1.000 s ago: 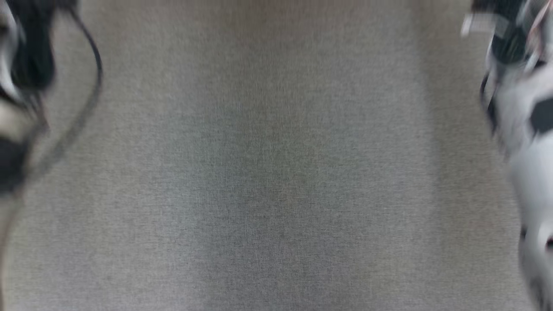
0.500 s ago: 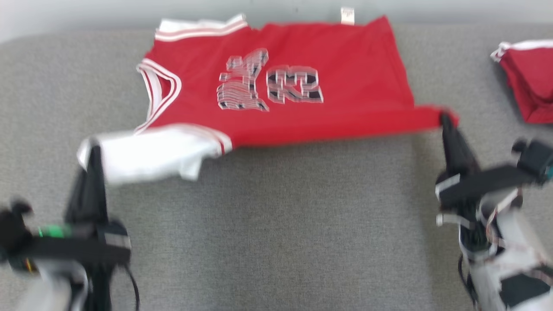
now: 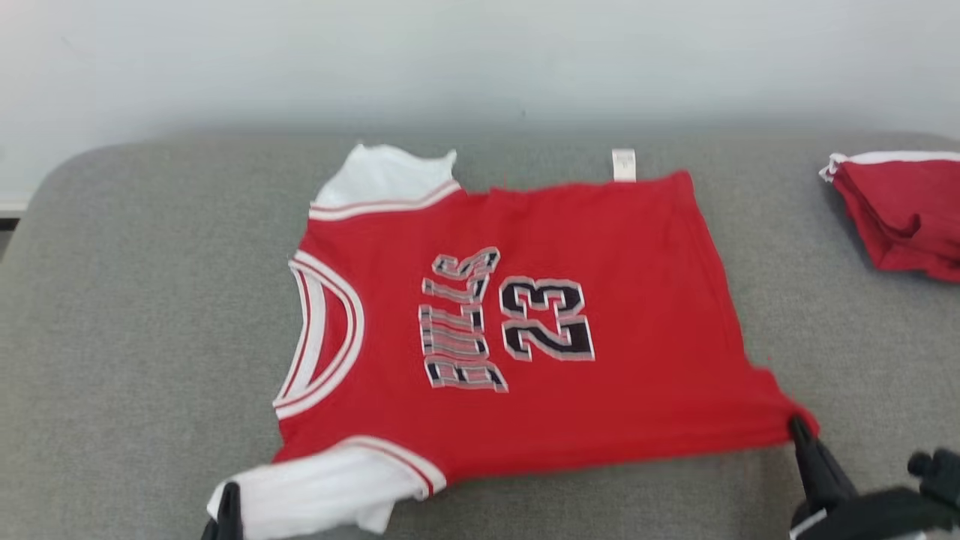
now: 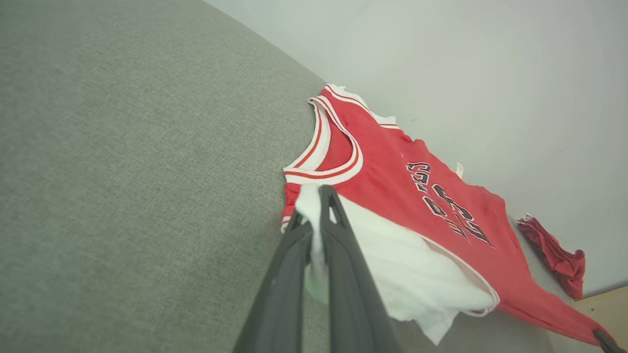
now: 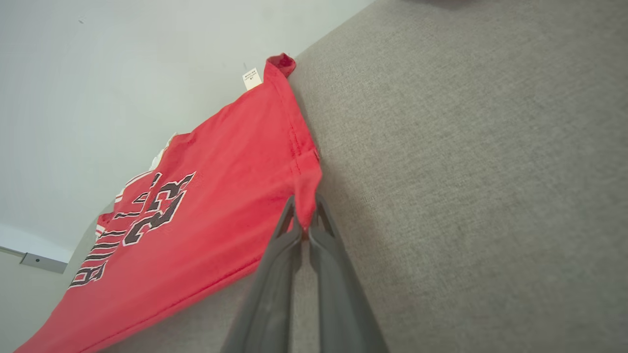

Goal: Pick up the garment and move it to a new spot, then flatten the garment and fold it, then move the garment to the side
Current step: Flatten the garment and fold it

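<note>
A red jersey (image 3: 525,322) with white sleeves and the number 23 lies spread on the grey cushioned surface (image 3: 150,300), collar toward the left. My left gripper (image 3: 227,499) is shut on the white near sleeve (image 4: 392,264), seen clamped between its fingers (image 4: 338,235) in the left wrist view. At the lower right my right gripper (image 3: 799,431) is shut on the jersey's near bottom corner (image 5: 306,189). The cloth (image 5: 206,206) stretches between both grips along its near edge.
A second folded red garment (image 3: 900,214) lies at the right edge of the surface. A pale wall (image 3: 480,60) rises behind the far edge. Bare grey surface spreads to the left and in front of the jersey.
The head camera has tilted up from bare surface to the jersey. The jersey now lies lower in view, and both grippers sit at the bottom edge, still holding sleeve and corner.
</note>
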You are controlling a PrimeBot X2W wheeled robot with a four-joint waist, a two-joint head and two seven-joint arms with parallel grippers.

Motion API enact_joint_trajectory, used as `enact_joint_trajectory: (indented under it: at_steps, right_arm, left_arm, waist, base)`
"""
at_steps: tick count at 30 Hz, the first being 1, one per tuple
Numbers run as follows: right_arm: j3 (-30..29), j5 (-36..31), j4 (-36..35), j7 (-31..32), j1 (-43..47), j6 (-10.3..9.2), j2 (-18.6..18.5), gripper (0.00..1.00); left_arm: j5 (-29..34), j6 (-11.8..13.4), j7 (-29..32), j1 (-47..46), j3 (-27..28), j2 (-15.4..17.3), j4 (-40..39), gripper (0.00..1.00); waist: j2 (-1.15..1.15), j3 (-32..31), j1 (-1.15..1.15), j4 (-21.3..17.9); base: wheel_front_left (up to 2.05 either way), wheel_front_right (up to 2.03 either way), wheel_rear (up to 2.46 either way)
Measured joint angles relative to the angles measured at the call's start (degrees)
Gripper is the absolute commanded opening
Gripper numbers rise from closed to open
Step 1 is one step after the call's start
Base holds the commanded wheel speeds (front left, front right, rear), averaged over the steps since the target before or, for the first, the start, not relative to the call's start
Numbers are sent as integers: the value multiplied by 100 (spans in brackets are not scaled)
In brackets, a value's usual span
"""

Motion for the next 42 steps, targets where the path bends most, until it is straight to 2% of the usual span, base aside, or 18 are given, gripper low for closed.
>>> enact_joint_trajectory:
  at_steps: [8,14,29,42]
  right_arm:
    - [-659,-356,-825,703,1402,0,584,0]
    - [-672,-435,-934,857,1512,0,766,0]
    - [-400,-778,-367,1310,270,0,708,0]
    - [-127,-861,984,1237,-1333,-1,378,0]
  left_arm:
    - [87,-112,24,614,-122,-109,101,0]
    - [174,-199,65,485,-247,-154,144,0]
    - [380,-557,520,-1066,-510,-93,992,0]
    - [414,-1091,659,-2529,-524,-94,2606,0]
  waist:
    - [0,-377,0,122]
    - [2,-457,1,185]
    - [2,-333,2,48]
    - [2,43,2,-113]
  base:
    - [0,0,0]
    - [0,0,0]
    - [0,0,0]
    - [0,0,0]
